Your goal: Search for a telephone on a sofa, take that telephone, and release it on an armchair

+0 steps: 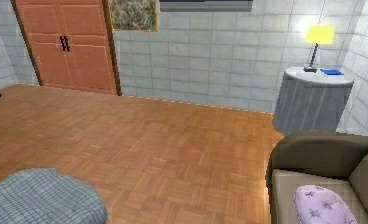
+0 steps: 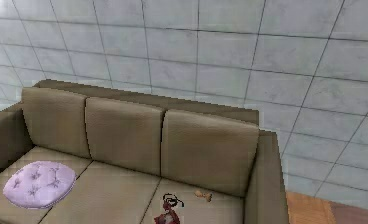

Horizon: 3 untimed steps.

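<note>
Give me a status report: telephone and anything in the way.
Sofa in the arm side view. Small dark-and-red thing on its seat, possibly the telephone. Lilac pillow lies apart from it.

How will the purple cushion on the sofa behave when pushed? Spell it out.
The cushion looks puffy and tufted, so it is probably soft and floppy, and light for its size. It lies flat on the sofa seat, so it would likely slide rather than roll or tip.

A home living room: sofa, lamp on side table, wooden double doors.
</note>
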Motion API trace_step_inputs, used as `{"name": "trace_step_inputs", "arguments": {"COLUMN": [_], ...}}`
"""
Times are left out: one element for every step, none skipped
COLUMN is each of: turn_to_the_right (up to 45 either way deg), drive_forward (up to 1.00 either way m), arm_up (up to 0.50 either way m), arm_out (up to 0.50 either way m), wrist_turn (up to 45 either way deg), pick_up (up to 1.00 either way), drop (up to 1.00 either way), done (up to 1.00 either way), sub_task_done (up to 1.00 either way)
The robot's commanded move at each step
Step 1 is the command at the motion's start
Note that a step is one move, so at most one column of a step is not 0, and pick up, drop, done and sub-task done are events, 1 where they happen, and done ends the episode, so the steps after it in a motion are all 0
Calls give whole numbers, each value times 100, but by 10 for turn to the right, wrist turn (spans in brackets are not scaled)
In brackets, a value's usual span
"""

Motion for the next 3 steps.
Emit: {"name": "trace_step_inputs", "arguments": {"turn_to_the_right": [0,0,0], "drive_forward": [0,0,0], "arm_up": [0,0,0], "arm_out": [22,0,0], "wrist_turn": [0,450,450], "pick_up": [0,0,0], "drop": [0,0,0], "done": [0,0,0], "sub_task_done": [0,0,0]}}
